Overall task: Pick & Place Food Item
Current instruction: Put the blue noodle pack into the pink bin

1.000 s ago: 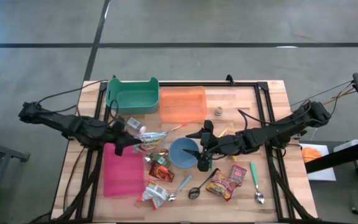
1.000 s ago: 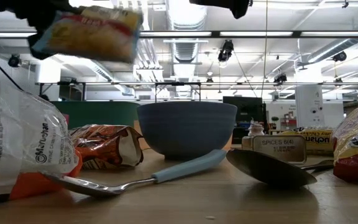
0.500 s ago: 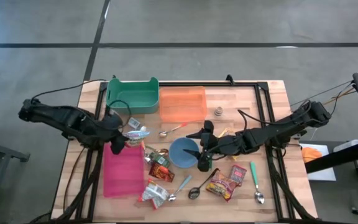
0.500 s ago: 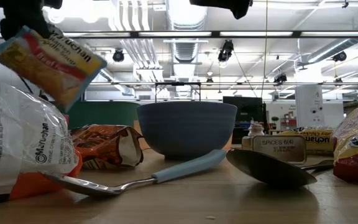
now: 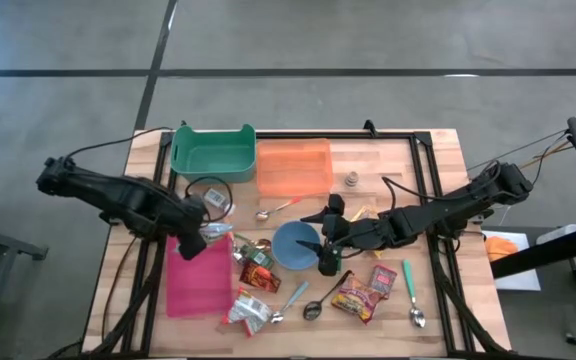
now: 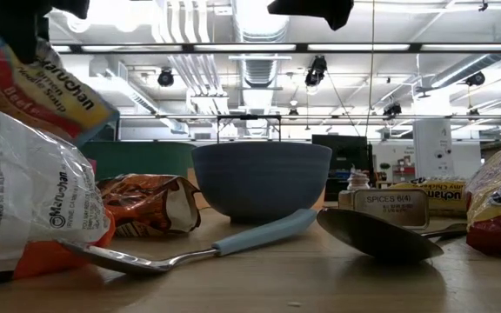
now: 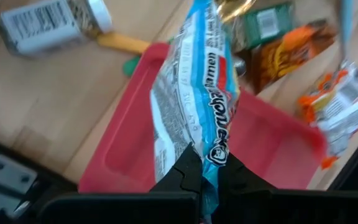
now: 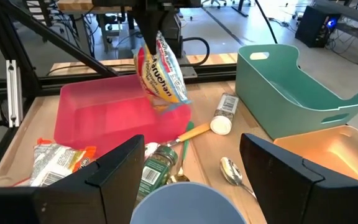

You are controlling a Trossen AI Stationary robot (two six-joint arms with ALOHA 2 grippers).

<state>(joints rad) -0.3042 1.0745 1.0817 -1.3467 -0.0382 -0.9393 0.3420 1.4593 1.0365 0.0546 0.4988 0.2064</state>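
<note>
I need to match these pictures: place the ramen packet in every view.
High view: ramen packet left of centre, over the pink tray's upper edge.
Low view: packet top left.
Left wrist view: packet centre, in the left gripper.
Right wrist view: packet upper middle.
Shared landmark: the pink tray; the low view does not show it.

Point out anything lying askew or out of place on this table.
A white-capped spice jar lies on its side near the green bin, not upright. A green-labelled jar lies toppled beside the pink tray.

ramen packet [image 6: 33, 91] cut off at the low view's left edge.
</note>
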